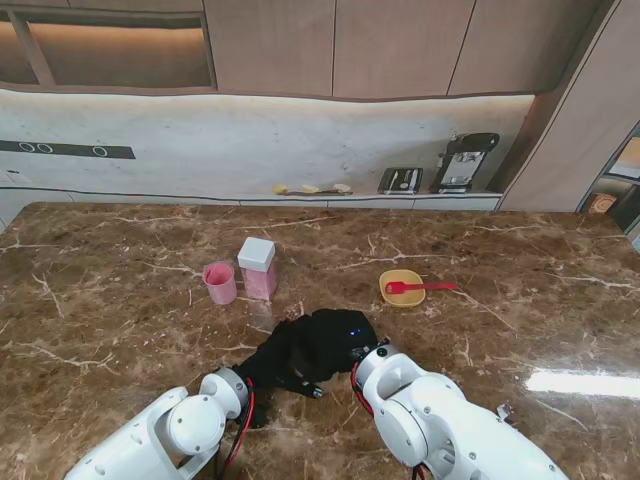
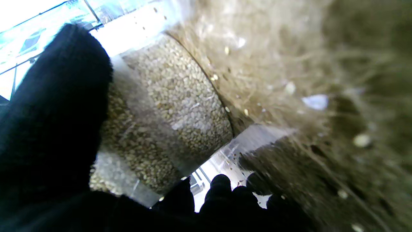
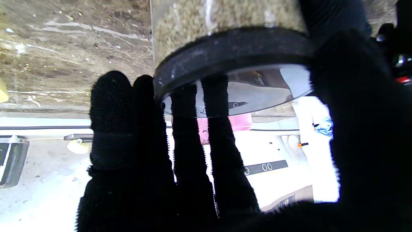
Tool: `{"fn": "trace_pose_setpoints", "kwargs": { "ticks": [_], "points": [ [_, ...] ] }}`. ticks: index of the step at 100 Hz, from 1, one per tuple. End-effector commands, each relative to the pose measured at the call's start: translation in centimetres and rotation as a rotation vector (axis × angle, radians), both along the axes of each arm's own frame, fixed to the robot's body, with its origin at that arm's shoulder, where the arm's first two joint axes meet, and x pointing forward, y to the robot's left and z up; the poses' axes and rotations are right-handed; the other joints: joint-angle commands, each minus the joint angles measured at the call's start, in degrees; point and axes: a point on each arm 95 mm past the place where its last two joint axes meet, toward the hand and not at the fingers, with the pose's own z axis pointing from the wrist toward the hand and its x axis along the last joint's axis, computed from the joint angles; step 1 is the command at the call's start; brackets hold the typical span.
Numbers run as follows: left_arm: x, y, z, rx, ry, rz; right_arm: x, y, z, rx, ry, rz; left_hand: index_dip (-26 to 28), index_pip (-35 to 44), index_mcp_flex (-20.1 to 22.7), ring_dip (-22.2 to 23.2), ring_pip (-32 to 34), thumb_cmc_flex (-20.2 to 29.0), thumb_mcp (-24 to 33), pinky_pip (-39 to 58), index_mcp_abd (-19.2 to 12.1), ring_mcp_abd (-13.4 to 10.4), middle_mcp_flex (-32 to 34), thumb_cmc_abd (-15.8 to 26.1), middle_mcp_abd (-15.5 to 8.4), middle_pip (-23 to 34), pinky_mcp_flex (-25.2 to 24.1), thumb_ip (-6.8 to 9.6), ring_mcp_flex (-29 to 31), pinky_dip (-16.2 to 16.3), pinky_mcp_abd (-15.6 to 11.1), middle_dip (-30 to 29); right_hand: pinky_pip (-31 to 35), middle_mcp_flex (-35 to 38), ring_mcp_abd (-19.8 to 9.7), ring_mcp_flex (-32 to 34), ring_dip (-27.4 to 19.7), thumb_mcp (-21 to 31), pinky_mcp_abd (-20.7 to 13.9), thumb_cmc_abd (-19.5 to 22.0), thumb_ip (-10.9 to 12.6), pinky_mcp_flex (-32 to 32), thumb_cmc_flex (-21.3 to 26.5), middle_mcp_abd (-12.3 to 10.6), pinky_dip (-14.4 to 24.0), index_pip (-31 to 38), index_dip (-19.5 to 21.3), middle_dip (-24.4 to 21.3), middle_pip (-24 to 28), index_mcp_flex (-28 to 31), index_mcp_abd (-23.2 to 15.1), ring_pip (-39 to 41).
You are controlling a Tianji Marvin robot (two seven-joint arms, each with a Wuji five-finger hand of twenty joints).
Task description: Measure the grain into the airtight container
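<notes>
A clear jar of grain (image 2: 173,106) is clasped in my left hand (image 2: 54,112), whose thumb and fingers wrap its wall. My right hand (image 3: 154,154) is closed around the jar's black-rimmed lid (image 3: 231,51), with grain visible behind the glass (image 3: 219,16). In the stand view the two black-gloved hands, left (image 1: 272,362) and right (image 1: 335,335), meet near the table's front and hide the jar. Farther from me on the left stand a pink cup (image 1: 219,282) and a pink container with a white lid (image 1: 257,268). A yellow bowl (image 1: 400,297) holds a red scoop (image 1: 418,287).
The brown marble table (image 1: 120,330) spreads wide on both sides of the hands. A toaster (image 1: 400,180) and a coffee machine (image 1: 462,162) sit on the back counter beyond the table's far edge.
</notes>
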Motion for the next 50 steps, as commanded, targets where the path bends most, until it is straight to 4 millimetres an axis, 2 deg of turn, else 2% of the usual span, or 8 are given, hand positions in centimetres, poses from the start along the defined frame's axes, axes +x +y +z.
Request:
{"fn": "trace_pose_setpoints", "kwargs": {
  "ticks": [1, 15, 21, 33, 38, 40, 42, 50],
  "points": [
    [-1.17, 0.52, -2.78, 0.059, 0.078, 0.016, -1.22, 0.59, -1.74, -0.016, 0.070, 0.037, 2.09, 8.68, 7.42, 1.32, 1.10, 2.04, 10.47, 9.81, -5.29, 11.12, -0.48, 11.97, -1.24, 0.61, 7.10, -0.18, 0.58, -2.55, 20.11, 1.99, 2.47, 6.52, -10.70, 5.76, 3.22, 19.57, -5.77, 4.75, 0.81, 1.42, 12.84, -7.16, -1.26, 8.91, 2.23, 5.63, 7.46, 4.48, -4.56, 5.91],
    [-1.11, 0.47, -3.15, 0.028, 0.083, 0.054, -1.12, 0.47, -1.76, -0.026, 0.105, 0.097, 2.75, 13.47, 12.68, 3.78, 1.41, 11.07, 7.85, 10.08, -6.98, 10.16, -0.25, 15.15, -2.52, 1.47, 7.09, -3.26, 0.86, -1.26, 19.72, 5.80, 0.60, 5.70, -9.04, 4.29, 4.93, 22.17, -5.55, 5.05, -1.72, -0.90, 22.71, -7.00, -1.14, 8.29, 1.54, 5.86, 4.95, 3.22, -4.25, 3.27],
    [-1.09, 0.51, -3.18, 0.026, 0.079, 0.062, -1.08, 0.41, -1.80, -0.026, 0.118, 0.120, 2.63, 14.76, 14.04, 4.60, 1.61, 14.06, 6.48, 10.42, -7.61, 9.85, -0.10, 16.23, -2.90, 1.92, 7.09, -2.94, 1.04, -0.66, 19.70, 7.22, 3.23, 4.73, -8.95, 3.52, 5.78, 25.15, -4.52, 4.44, -2.14, -3.36, 24.35, -7.16, -9.95, 7.75, 0.40, 4.54, 4.87, 2.68, -4.15, 0.96],
    [-1.04, 0.64, -3.20, 0.028, 0.072, 0.068, -1.09, 0.34, -1.86, -0.023, 0.146, 0.166, 2.53, 16.25, 15.61, 5.68, 1.88, 16.84, 6.66, 10.99, -8.06, 9.58, 0.20, 17.94, -3.19, 2.49, 7.00, -2.53, 1.17, 0.24, 19.72, 8.28, 1.71, 1.51, -9.08, -1.09, 3.82, 31.15, -3.40, 4.39, -1.63, -9.90, 24.99, -7.87, -14.40, 5.96, -1.15, -1.43, 4.04, 0.45, -3.94, -4.26],
    [-1.03, 0.68, -3.20, 0.027, 0.072, 0.070, -1.16, 0.25, -1.83, -0.032, 0.163, 0.190, 2.47, 16.33, 15.74, 5.82, 1.95, 16.97, 6.80, 11.07, -8.06, 9.55, 0.38, 18.15, -3.13, 2.59, 7.03, -2.50, 1.26, 0.35, 19.82, 8.33, -5.79, -1.06, -9.80, -6.46, 0.29, 32.21, -3.99, 5.96, 1.01, -14.03, 23.95, -8.16, -10.54, 3.91, -2.61, -3.56, 2.69, -1.57, -3.64, -7.10],
    [-1.03, 0.69, -3.20, 0.027, 0.072, 0.071, -1.20, 0.19, -1.78, -0.038, 0.173, 0.200, 2.42, 16.33, 15.76, 5.91, 1.99, 16.85, 6.70, 11.12, -8.08, 9.50, 0.44, 18.09, -3.11, 2.65, 7.04, -2.57, 1.29, 0.43, 19.84, 8.35, -13.23, -2.58, -10.09, -9.85, -4.06, 31.80, -4.85, 7.53, 4.86, -15.94, 22.92, -8.30, -1.80, 2.56, -3.47, -4.28, 1.71, -2.81, -3.38, -7.95],
    [-1.04, 0.70, -3.20, 0.026, 0.072, 0.071, -1.27, 0.13, -1.72, -0.044, 0.184, 0.210, 2.33, 16.24, 15.63, 5.99, 2.02, 16.82, 6.69, 11.16, -8.05, 9.49, 0.42, 18.14, -3.05, 2.66, 7.04, -2.58, 1.30, 0.49, 19.87, 8.36, -17.29, -3.80, -10.17, -12.59, -5.71, 31.30, -4.98, 8.11, 6.03, -18.39, 22.42, -8.57, 1.75, 1.53, -4.02, -4.82, 0.73, -3.91, -3.44, -9.46],
    [-1.04, 0.76, -3.24, 0.025, 0.071, 0.070, -1.43, -0.18, -1.35, -0.074, 0.188, 0.249, 2.27, 16.34, 15.61, 6.29, 2.05, 16.77, 6.57, 11.33, -7.99, 9.41, 0.44, 18.17, -3.08, 2.72, 6.98, -2.63, 1.27, 0.79, 19.83, 8.34, -24.93, -7.87, -10.54, -21.06, -10.32, 31.04, -5.02, 6.47, 6.54, -27.25, 19.12, -9.33, 3.49, -2.74, -6.17, -7.42, -4.13, -6.71, -3.41, -15.79]
  ]
}}
